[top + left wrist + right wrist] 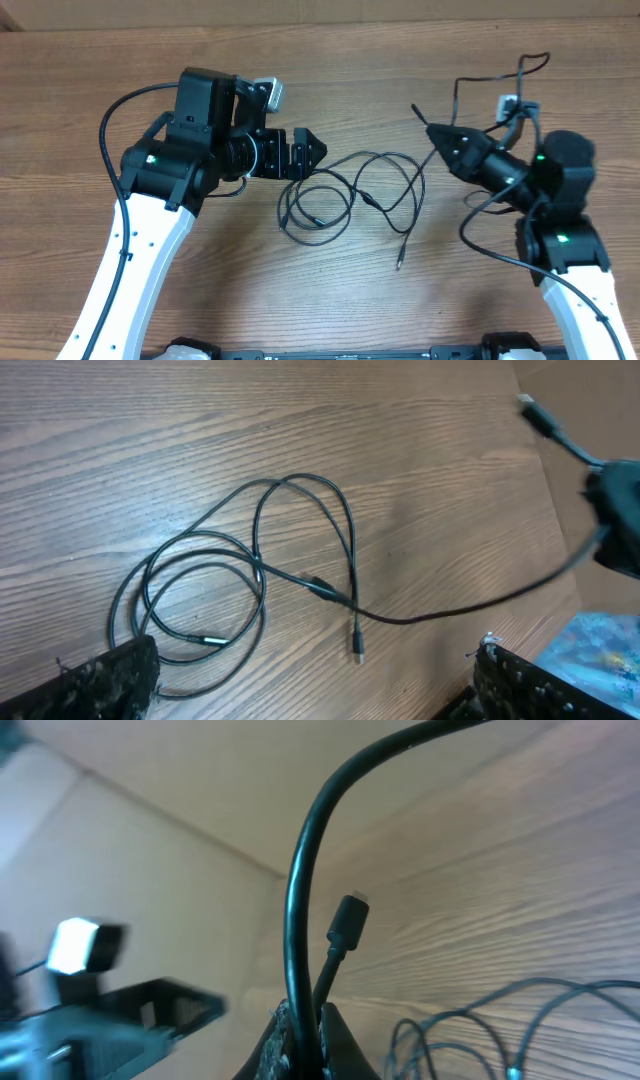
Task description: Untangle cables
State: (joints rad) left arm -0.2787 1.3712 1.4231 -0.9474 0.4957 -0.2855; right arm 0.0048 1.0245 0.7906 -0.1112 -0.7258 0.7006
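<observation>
Overhead and wrist views: the cables (pixel 352 560) lay in the middle of the wooden table (pixel 250 300) as overlapping loose loops, with one silvery-tipped plug (pixel 399 265) resting free on the wood at the near side of the tangle. The left gripper (pixel 312 150) stood with its jaws spread wide and empty, just beside the left edge of the loops; it was well above the table, not touching them. The right gripper (pixel 432 133) was clenched on a strand close to its end, lifted off the table at the right, with a short black plug (pixel 348 923) projecting past the fingertips.
</observation>
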